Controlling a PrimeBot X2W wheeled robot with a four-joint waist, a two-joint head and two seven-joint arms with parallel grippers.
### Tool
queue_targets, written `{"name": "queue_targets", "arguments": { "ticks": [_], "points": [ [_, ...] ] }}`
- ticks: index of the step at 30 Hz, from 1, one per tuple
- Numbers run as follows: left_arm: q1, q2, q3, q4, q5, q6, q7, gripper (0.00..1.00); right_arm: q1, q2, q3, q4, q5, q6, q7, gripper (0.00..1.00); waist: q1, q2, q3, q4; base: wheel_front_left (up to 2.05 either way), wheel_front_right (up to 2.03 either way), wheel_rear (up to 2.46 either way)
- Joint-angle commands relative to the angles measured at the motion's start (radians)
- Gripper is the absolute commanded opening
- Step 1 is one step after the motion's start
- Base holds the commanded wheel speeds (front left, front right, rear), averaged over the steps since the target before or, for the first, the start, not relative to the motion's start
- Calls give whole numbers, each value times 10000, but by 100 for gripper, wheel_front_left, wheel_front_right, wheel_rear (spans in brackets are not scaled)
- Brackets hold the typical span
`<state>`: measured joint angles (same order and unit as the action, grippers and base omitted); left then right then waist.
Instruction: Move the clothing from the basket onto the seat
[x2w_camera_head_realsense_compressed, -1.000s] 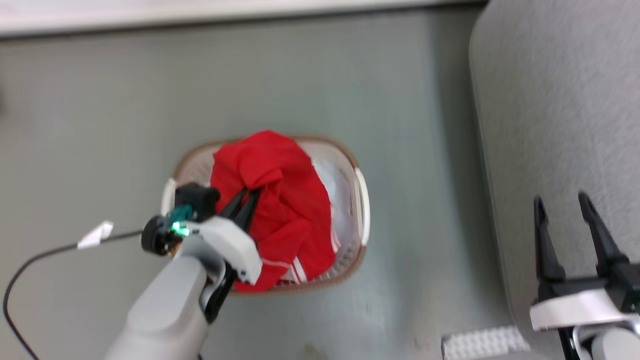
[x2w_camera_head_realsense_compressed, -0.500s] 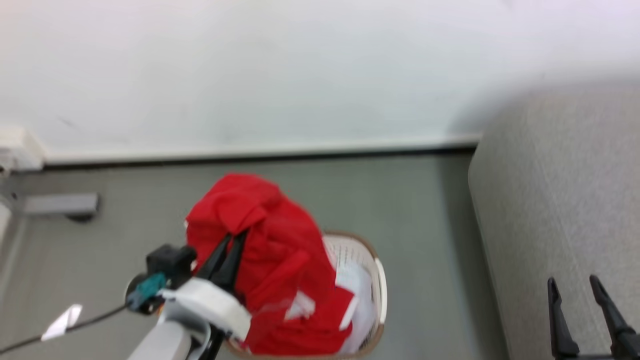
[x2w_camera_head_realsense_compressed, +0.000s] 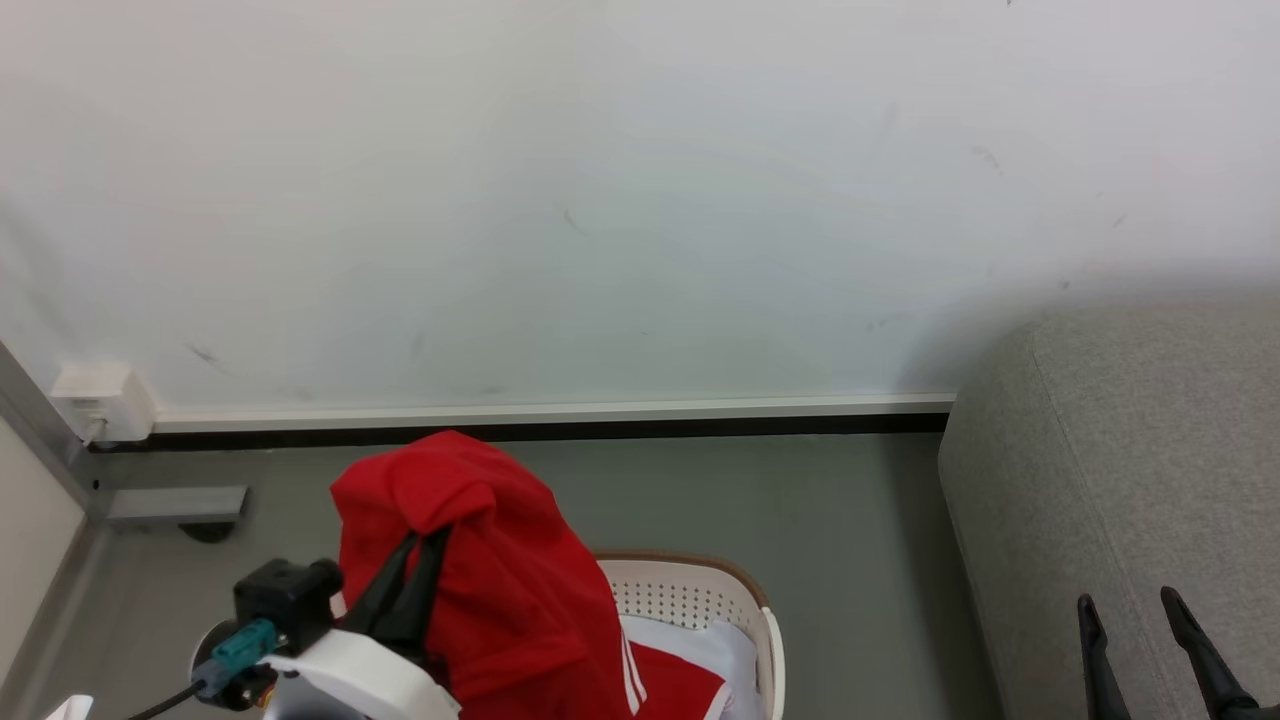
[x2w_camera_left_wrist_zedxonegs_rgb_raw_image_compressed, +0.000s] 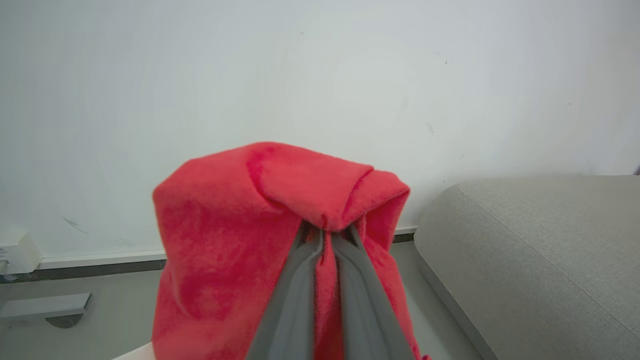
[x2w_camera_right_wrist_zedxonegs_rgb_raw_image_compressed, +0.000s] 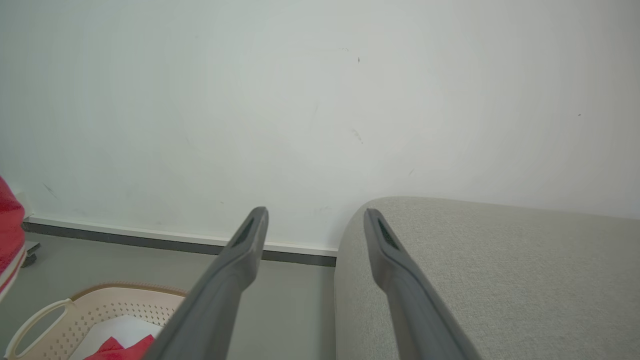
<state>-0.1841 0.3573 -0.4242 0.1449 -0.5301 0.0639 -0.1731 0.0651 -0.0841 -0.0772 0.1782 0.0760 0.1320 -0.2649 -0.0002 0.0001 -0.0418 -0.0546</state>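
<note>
A red garment with white stripes (x2w_camera_head_realsense_compressed: 500, 590) hangs above the cream perforated basket (x2w_camera_head_realsense_compressed: 700, 600), its lower end still trailing into it. My left gripper (x2w_camera_head_realsense_compressed: 425, 545) is shut on a fold near the cloth's top; the left wrist view shows the red garment (x2w_camera_left_wrist_zedxonegs_rgb_raw_image_compressed: 240, 240) bunched over the closed fingers (x2w_camera_left_wrist_zedxonegs_rgb_raw_image_compressed: 300, 300). White clothing (x2w_camera_head_realsense_compressed: 690, 640) lies inside the basket (x2w_camera_right_wrist_zedxonegs_rgb_raw_image_compressed: 100, 310). The light grey seat (x2w_camera_head_realsense_compressed: 1120, 470) stands to the right. Over its front edge my right gripper (x2w_camera_head_realsense_compressed: 1130, 605) is open and holds nothing, its fingers (x2w_camera_right_wrist_zedxonegs_rgb_raw_image_compressed: 240, 265) spread apart beside the seat (x2w_camera_right_wrist_zedxonegs_rgb_raw_image_compressed: 500, 270).
A white wall (x2w_camera_head_realsense_compressed: 640, 200) with a dark baseboard (x2w_camera_head_realsense_compressed: 540, 430) runs behind the basket. A grey bracket (x2w_camera_head_realsense_compressed: 175, 505) and a white box (x2w_camera_head_realsense_compressed: 100, 400) sit at the far left. Grey floor (x2w_camera_head_realsense_compressed: 850, 540) separates basket and seat.
The left gripper has lifted the red garment up out of the basket. The head camera has tilted upward, so the wall shows and the basket sits lower in view.
</note>
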Motion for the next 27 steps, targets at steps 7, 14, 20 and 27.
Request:
{"name": "queue_targets", "arguments": {
  "ticks": [7,14,20,27],
  "points": [
    [104,256,-213,-965,54,53,459,0,-332,-339,1175,-651,314,-25,8,100,2,-1,65,38,0,0,0],
    [-340,108,-588,-1369,212,-86,782,0,-973,-1165,3261,-1120,886,-25,7,100,2,-1,85,60,0,0,0],
    [-815,-222,-1223,-1443,414,-338,1111,0,-1943,-2114,5493,-1312,1589,-25,8,100,2,-1,76,59,0,0,0],
    [-1237,-578,-2129,-1596,691,-740,1458,0,-2971,-2659,7333,-1257,2270,-23,8,100,2,-1,117,22,0,0,0]
  ]
}}
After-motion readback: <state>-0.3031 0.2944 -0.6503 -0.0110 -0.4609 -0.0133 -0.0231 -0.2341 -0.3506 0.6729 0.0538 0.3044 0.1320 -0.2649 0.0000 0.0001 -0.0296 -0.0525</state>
